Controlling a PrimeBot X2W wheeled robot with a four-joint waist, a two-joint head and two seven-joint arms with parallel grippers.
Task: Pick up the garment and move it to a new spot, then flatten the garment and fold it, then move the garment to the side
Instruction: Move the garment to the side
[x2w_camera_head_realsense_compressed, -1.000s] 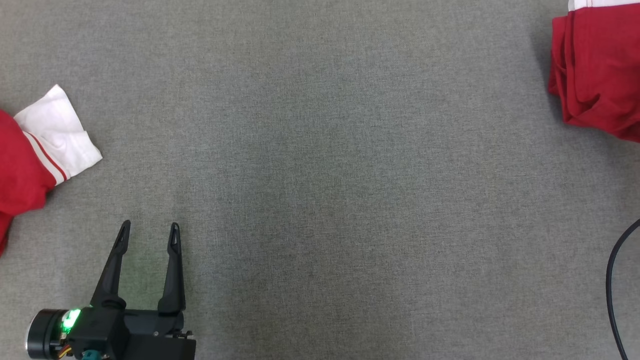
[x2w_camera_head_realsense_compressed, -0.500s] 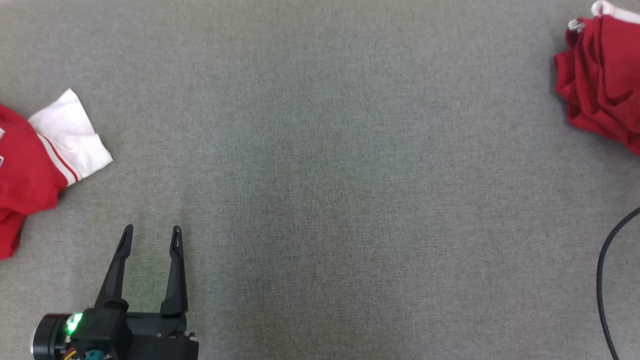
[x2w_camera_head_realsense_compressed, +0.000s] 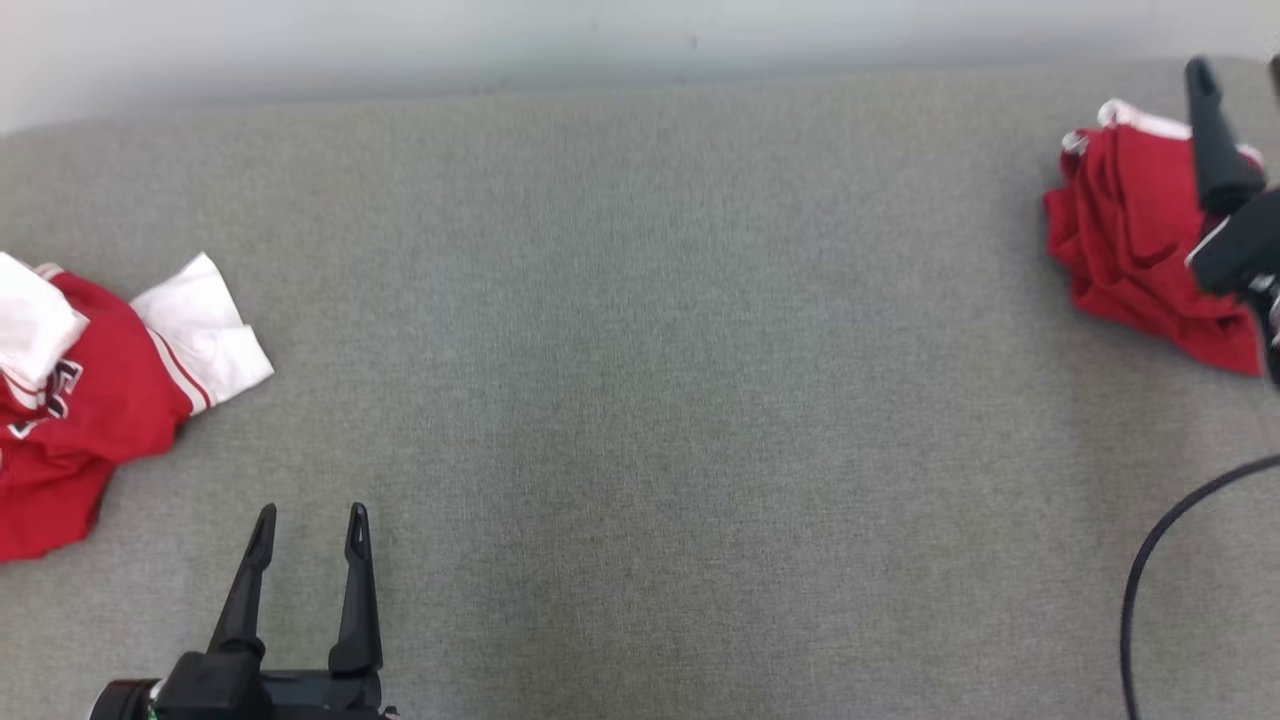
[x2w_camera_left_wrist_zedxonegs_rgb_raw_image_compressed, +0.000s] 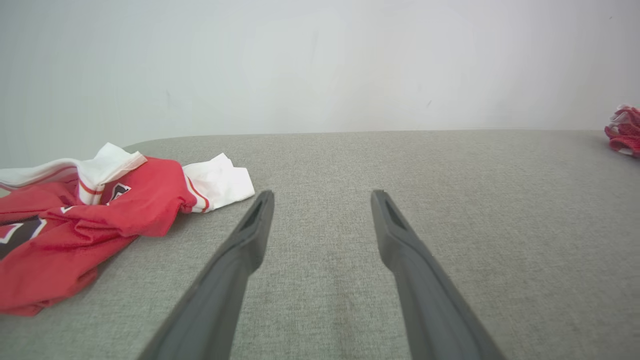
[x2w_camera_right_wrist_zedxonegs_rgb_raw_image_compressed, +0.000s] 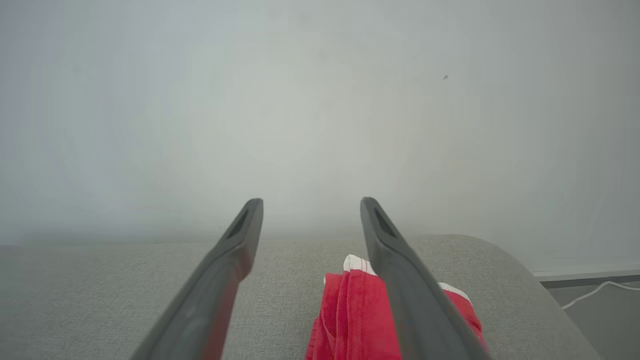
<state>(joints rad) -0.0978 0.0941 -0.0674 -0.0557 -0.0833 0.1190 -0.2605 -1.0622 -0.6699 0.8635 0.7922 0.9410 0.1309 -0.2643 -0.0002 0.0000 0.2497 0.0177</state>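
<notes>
Two grippers stand over a grey fabric surface (x2w_camera_head_realsense_compressed: 640, 350). The left gripper (x2w_camera_head_realsense_compressed: 311, 512) has its fingers spread with nothing between them. A crumpled red-and-white jersey (x2w_camera_head_realsense_compressed: 90, 400) lies to its left, slightly ahead of the fingertips and apart from them. The right gripper (x2w_camera_right_wrist_zedxonegs_rgb_raw_image_compressed: 310, 201) is likewise parted and holds nothing. The bunched red garment (x2w_camera_head_realsense_compressed: 1120, 220) lies beneath it, partly under its right finger; contact with the cloth cannot be judged. A black cable (x2w_camera_head_realsense_compressed: 1140, 560) curves behind the right gripper, on the robot's side.
</notes>
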